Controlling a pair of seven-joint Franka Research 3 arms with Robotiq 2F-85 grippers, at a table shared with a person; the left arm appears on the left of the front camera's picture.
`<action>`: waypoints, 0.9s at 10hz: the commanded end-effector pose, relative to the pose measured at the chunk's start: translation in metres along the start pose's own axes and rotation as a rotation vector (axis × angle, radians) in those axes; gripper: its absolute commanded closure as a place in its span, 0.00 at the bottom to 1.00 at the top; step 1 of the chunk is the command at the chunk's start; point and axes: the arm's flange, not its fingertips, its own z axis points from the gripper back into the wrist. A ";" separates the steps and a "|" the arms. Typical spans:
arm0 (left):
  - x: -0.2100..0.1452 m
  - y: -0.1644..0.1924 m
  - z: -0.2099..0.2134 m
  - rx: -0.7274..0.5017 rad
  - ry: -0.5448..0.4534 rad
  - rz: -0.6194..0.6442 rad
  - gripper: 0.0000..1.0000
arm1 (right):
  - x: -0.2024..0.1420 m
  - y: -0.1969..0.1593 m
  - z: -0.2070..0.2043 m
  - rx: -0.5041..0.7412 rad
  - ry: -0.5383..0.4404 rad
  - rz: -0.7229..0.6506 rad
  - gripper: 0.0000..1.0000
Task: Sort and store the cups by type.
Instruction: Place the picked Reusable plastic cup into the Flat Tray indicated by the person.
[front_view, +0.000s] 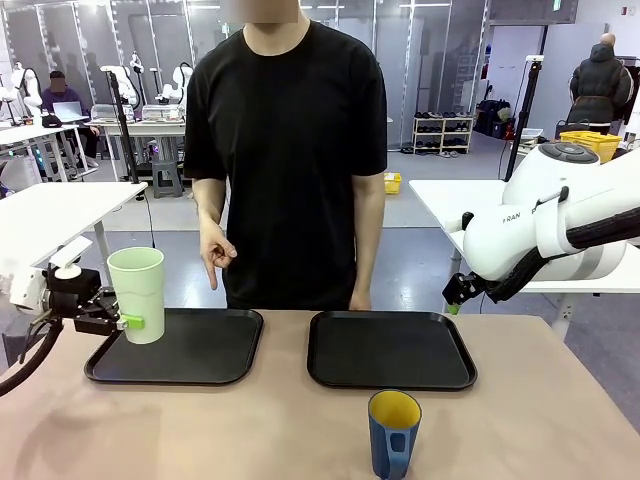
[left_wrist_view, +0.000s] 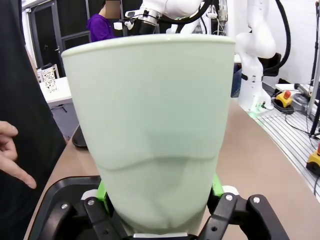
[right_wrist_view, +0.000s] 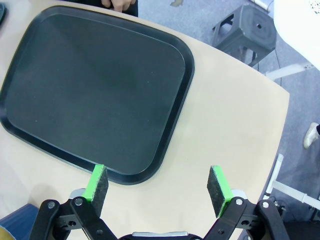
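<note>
Holding the green cup at the left tray, blue mug not yet moved

Your left pincer (front_view: 128, 321) is pinching the tall green cup (front_view: 137, 290) low down on its sides, and the cup stands straight up. It is at the left edge of the left tray (front_view: 200, 350). The cup's bottom hangs clear above the tray. The person's hand (front_view: 215, 258) points a finger down toward that tray from the far side.

Your right pincer (right_wrist_view: 159, 182) is spread wide with nothing in it. It hangs above the table by the right side of the right tray (right_wrist_view: 90, 85). No cup is on that tray.

The blue mug (front_view: 393, 435) with the yellow inside stands on the bare table (front_view: 250, 430), just in front of the right tray and well apart from both pincers.

So I think you are about half way at best. The green cup looks almost put away, but it has to be lowered and let go. The blue mug has not been picked up, and it likely belongs on the other tray
</note>
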 end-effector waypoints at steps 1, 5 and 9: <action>0.003 -0.008 -0.005 0.009 -0.025 -0.013 0.18 | 0.000 -0.003 0.000 0.003 -0.003 0.011 0.00; -0.014 0.015 0.004 -0.005 -0.017 -0.008 0.18 | 0.000 -0.003 0.000 0.003 -0.003 0.011 0.00; -0.048 0.048 0.007 0.030 -0.065 0.000 0.18 | 0.000 -0.003 0.000 0.003 -0.003 0.011 0.00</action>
